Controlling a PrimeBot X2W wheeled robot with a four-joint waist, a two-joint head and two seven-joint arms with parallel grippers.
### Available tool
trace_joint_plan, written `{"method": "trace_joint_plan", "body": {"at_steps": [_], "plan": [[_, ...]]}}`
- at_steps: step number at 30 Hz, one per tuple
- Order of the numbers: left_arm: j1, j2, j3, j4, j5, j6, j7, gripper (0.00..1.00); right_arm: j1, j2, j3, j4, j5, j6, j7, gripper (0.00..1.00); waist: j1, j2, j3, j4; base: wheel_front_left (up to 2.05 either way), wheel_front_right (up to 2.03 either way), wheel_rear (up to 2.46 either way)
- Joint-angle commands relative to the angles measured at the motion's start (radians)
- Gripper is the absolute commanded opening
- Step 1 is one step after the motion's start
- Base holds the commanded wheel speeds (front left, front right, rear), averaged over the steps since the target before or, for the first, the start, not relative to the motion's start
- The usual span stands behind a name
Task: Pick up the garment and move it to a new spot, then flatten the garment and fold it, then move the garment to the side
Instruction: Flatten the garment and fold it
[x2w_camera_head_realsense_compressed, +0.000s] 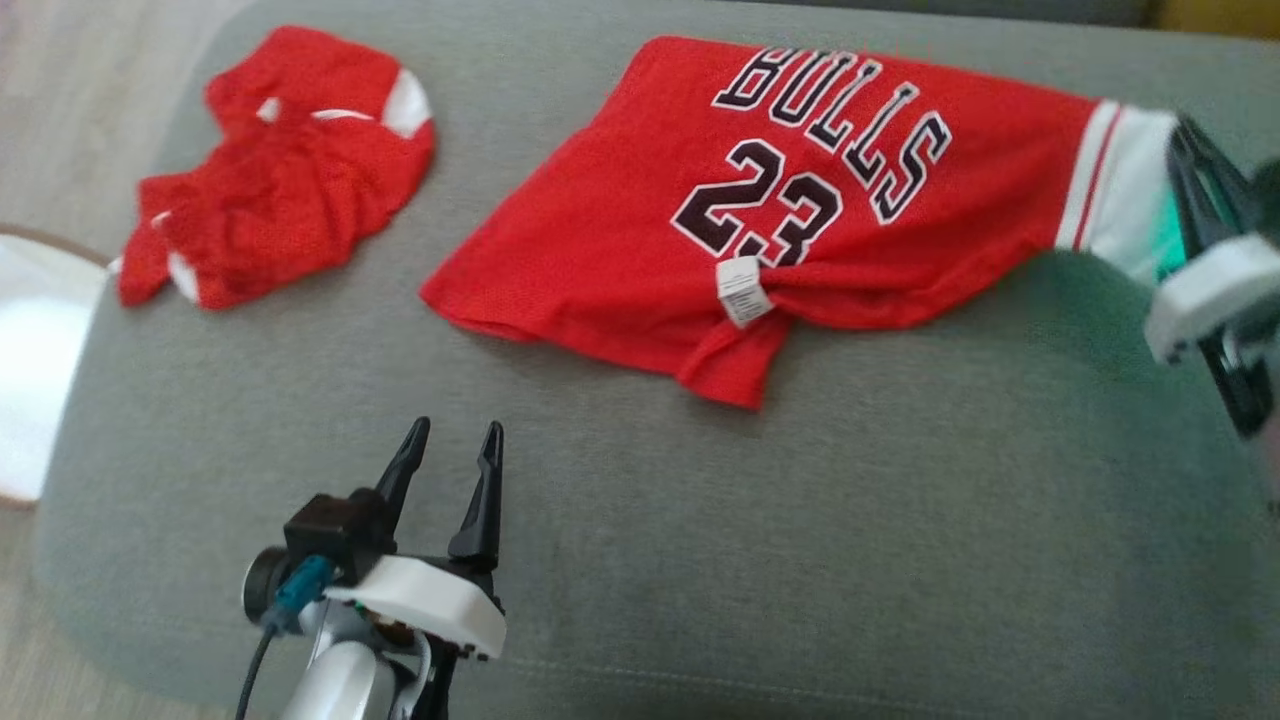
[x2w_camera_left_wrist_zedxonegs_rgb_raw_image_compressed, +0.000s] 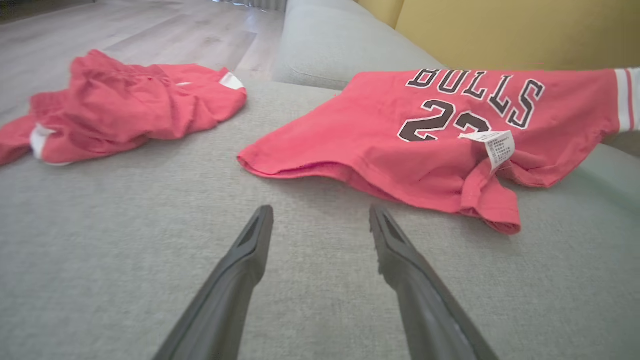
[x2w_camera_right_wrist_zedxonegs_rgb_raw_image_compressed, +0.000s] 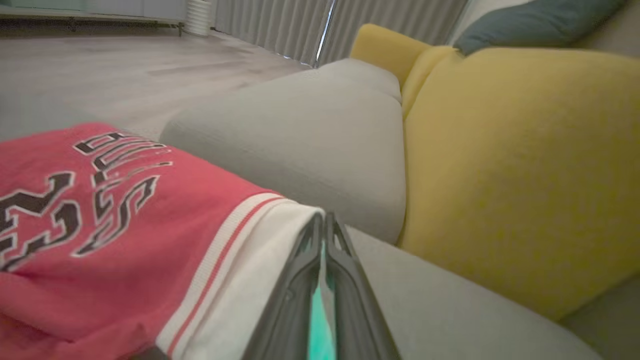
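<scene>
Head view: red Bulls jersey (x2w_camera_head_realsense_compressed: 800, 200) on grey sofa cushion (x2w_camera_head_realsense_compressed: 900, 550), centre toward 1 o'clock; right gripper (x2w_camera_head_realsense_compressed: 1188, 135) at 3 o'clock, pinching its white striped band; left gripper (x2w_camera_head_realsense_compressed: 456, 430) at 7 o'clock, spread wide, empty. Fabric likely light, limp, sagging; second hold best at far red corner.

The jersey (x2w_camera_head_realsense_compressed: 620, 240) is red with black, white-edged lettering and a white band carrying thin red stripes. The other garment (x2w_camera_head_realsense_compressed: 290, 180) is red with white trim. The sofa (x2w_camera_head_realsense_compressed: 800, 560) is grey, the cushion (x2w_camera_right_wrist_zedxonegs_rgb_raw_image_compressed: 520, 165) yellow.
</scene>
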Motion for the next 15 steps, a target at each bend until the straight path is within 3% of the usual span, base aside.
{"method": "trace_joint_plan", "body": {"at_steps": [1, 9, 15], "plan": [[-0.035, 0.002, 0.028, -0.028, 0.008, -0.004, -0.008, 1.00, -0.012, -0.008, -0.020, -0.031, -0.008, 0.007, -0.006, 1.00, 0.0000, 0.0000, 0.021, -0.039, 0.00, 0.00, 0.00], [-0.076, 0.002, 0.011, -0.018, 0.000, -0.010, -0.008, 1.00, 0.141, 0.110, -0.211, -0.177, -0.078, 0.007, -0.006, 1.00, 0.0000, 0.0000, 0.030, -0.122, 0.00, 0.00, 0.00], [-0.126, 0.002, -0.008, 0.008, -0.008, -0.009, -0.008, 1.00, 0.247, 0.228, -0.238, -0.339, -0.115, 0.007, -0.006, 1.00, 0.0000, 0.0000, 0.050, -0.177, 0.00, 0.00, 0.00]]}}
